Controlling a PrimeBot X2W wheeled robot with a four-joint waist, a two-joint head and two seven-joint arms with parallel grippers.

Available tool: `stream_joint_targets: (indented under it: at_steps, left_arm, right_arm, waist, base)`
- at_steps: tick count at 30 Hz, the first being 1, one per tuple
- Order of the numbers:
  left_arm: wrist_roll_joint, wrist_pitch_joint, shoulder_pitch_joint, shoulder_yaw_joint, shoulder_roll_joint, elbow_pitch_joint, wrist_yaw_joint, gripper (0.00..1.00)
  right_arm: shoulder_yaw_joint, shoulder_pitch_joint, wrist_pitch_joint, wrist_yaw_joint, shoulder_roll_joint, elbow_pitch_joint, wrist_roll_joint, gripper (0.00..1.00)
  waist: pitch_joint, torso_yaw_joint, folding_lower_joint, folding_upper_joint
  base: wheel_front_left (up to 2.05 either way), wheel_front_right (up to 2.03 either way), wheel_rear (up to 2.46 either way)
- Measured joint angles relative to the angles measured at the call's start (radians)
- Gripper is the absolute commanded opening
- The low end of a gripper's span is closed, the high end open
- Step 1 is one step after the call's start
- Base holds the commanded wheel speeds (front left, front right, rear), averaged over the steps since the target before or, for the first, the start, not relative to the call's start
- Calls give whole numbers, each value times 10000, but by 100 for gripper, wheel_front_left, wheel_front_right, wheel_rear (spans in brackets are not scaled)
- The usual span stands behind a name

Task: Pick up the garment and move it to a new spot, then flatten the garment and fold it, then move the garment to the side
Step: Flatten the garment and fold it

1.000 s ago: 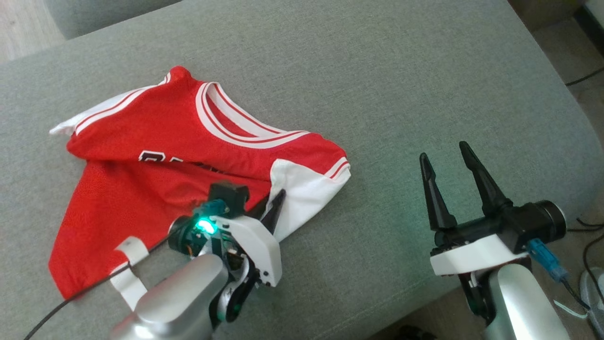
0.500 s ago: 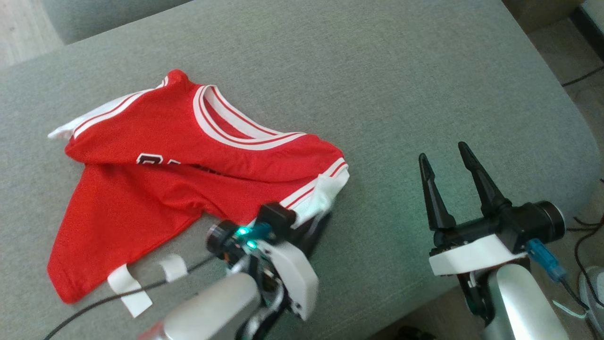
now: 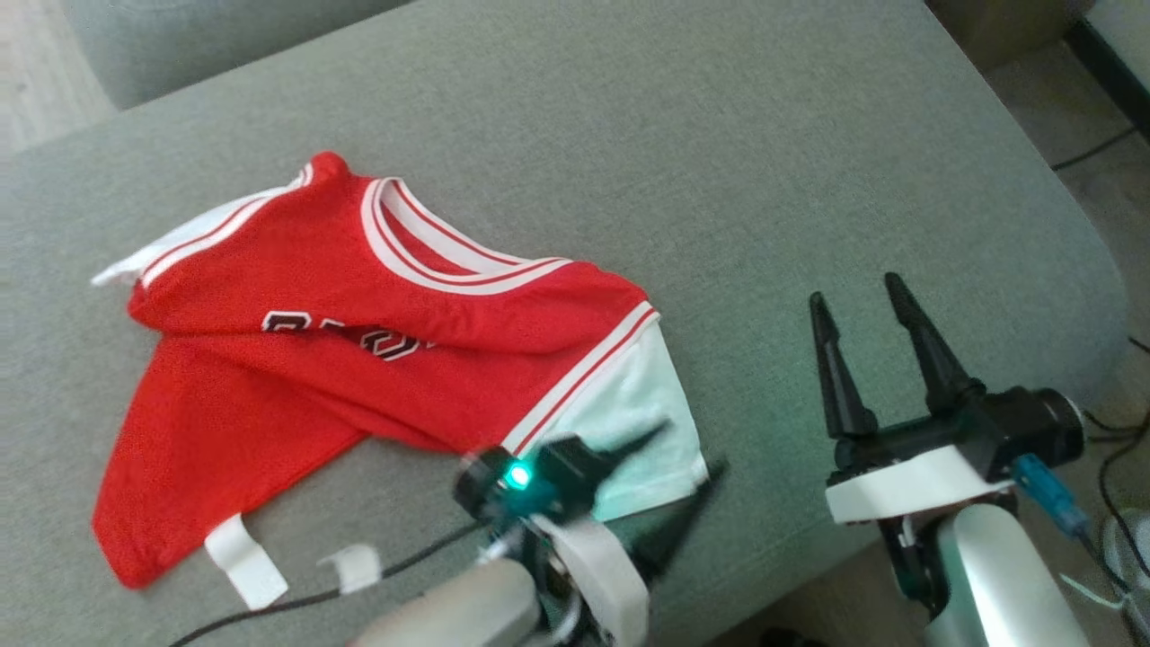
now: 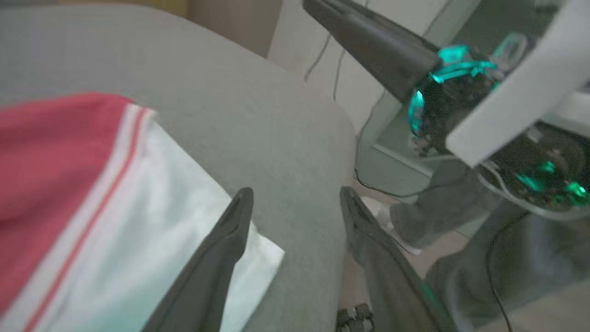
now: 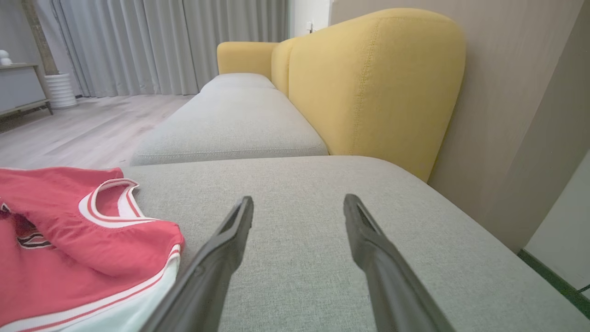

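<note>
**Head view:** a red mesh sports jersey (image 3: 296,359) with white-and-red striped trim lies rumpled on the wide grey fabric sofa cushion (image 3: 719,162). It sits toward 9 o'clock from the picture's middle. Its neck opening is at 12 o'clock of the cloth and a white side panel (image 3: 629,400) is at its 4 o'clock corner. The left claw (image 3: 692,447), blurred, is at 6 o'clock with its two dark fingers spread apart at that panel's lower edge, holding nothing. The right claw (image 3: 855,292) stands at 4 o'clock, well apart from the jersey, its fingers parted and empty above bare cushion.

**Left wrist view:** the left claw (image 4: 295,200) is agape. Its 9 o'clock finger lies over the white side panel's (image 4: 161,221) corner, though I cannot tell whether it touches. Its 3 o'clock finger is over the cushion's rim. One dark finger of the right claw shows at 1 o'clock.

**Right wrist view:** the right claw (image 5: 298,202) gapes over grey cushion. The jersey (image 5: 69,240) lies at 8 o'clock and a mustard-yellow upholstered backrest (image 5: 368,83) at 1 o'clock.
</note>
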Motion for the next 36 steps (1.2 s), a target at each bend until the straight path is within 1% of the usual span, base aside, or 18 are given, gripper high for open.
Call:
stream_joint_targets:
  at_steps: [4, 7, 11, 13, 15, 17, 21, 22, 23, 26, 30, 34, 35, 36]
  left_arm:
    - [234, -1124, 52, 736, 215, -73, 767, 100]
    - [453, -1946, 425, 1317, 612, -221, 1540, 100]
    - [562, -2483, 1385, 2153, 1208, -533, 2431, 100]
    - [713, -2608, 1888, 2692, 1360, -738, 2828, 100]
    - [786, -2615, 2438, 3419, 1373, -1076, 3068, 100]
    - [1277, -2619, 2995, 4086, 1375, -1465, 3160, 100]
    - [2148, -2635, 4170, 5287, 1229, -1745, 3160, 100]
    - [2711, -2644, 4675, 5737, 1154, -1739, 3114, 100]
    - [2995, -2644, 4868, 5925, 1118, -1710, 3057, 100]
    - [3496, -2646, 5346, 6767, 780, -1599, 2809, 100]
    - [4092, -2646, 5846, 7879, 443, -1438, 2220, 100]
    - [4552, -2646, 6337, 8788, 144, -1016, 1563, 100]
    - [4794, -2646, 6533, 9125, -23, -848, 1208, 100]
    - [4907, -2646, 6590, 9263, -123, -779, 1066, 100]
  right_arm:
    - [-263, 43, 0, 0, 2, -19, -63, 100]
    - [-468, 259, 0, 0, -23, -71, -144, 100]
    - [-633, 622, 0, 0, -230, -79, -209, 100]
    - [-715, 700, 0, 0, -290, -75, -257, 100]
    - [-742, 726, 0, 0, -330, -81, -334, 100]
    - [-773, 784, 0, 0, -370, -111, -357, 100]
    - [-736, 950, 0, 0, -502, -48, -387, 100]
    - [-719, 1054, 0, 0, -525, 25, -426, 100]
    - [-700, 1086, 2, 0, -523, 104, -426, 100]
    - [-660, 1233, 0, 0, -514, 257, -426, 100]
    - [-598, 1538, 2, 0, -437, 571, -426, 100]
    - [-470, 1816, 2, 0, -217, 926, -424, 100]
    - [-428, 1849, 2, 0, -197, 1116, -424, 100]
    - [-420, 1849, 2, 0, -190, 1179, -410, 100]
  waist:
    - [-243, 208, 0, 0]
    - [-462, 466, 0, 0]
    - [-782, 929, -1, 0]
    - [-931, 1195, -1, 0]
    - [-1079, 1465, -1, 0]
    - [-1214, 1758, -1, 0]
    - [-1472, 2336, -1, 0]
    - [-1596, 2617, -1, 0]
    - [-1659, 2749, -1, 0]
    - [-1849, 3121, -2, 0]
    - [-2088, 3517, -2, 0]
    - [-2274, 3739, -1, 0]
    - [-2327, 3776, -2, 0]
    - [-2346, 3784, -1, 0]
  base:
    - [0, 0, 0]
    - [0, 0, 0]
    - [0, 0, 0]
    - [0, 0, 0]
    - [0, 0, 0]
    - [0, 0, 0]
    - [0, 0, 0]
    - [0, 0, 0]
    - [0, 0, 0]
    - [0, 0, 0]
    - [0, 0, 0]
    - [0, 0, 0]
    - [0, 0, 0]
    - [0, 0, 0]
